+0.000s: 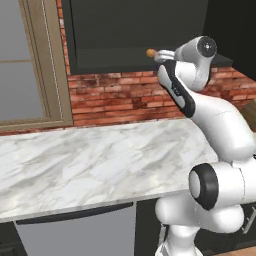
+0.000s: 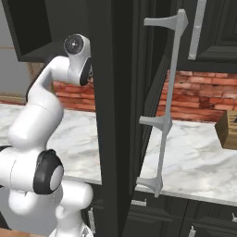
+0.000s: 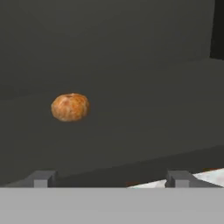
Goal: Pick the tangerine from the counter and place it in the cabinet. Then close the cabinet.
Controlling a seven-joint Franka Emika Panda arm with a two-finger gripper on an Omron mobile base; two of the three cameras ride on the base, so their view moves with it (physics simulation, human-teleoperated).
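Observation:
The tangerine lies on the dark shelf inside the open cabinet, apart from my gripper. Both dark fingertips stand wide apart with nothing between them, so the gripper is open. In the left base view the tangerine sits about midway back on the shelf, just left of the gripper, which is raised to shelf height. The cabinet door stands swung open, edge-on in the right base view, with its long grey handle. Below stretches the white marble counter.
A tan-framed window is at the left, and a red brick wall runs behind the counter. A brown box sits on the counter at the right. Grey and dark drawer fronts lie below the counter.

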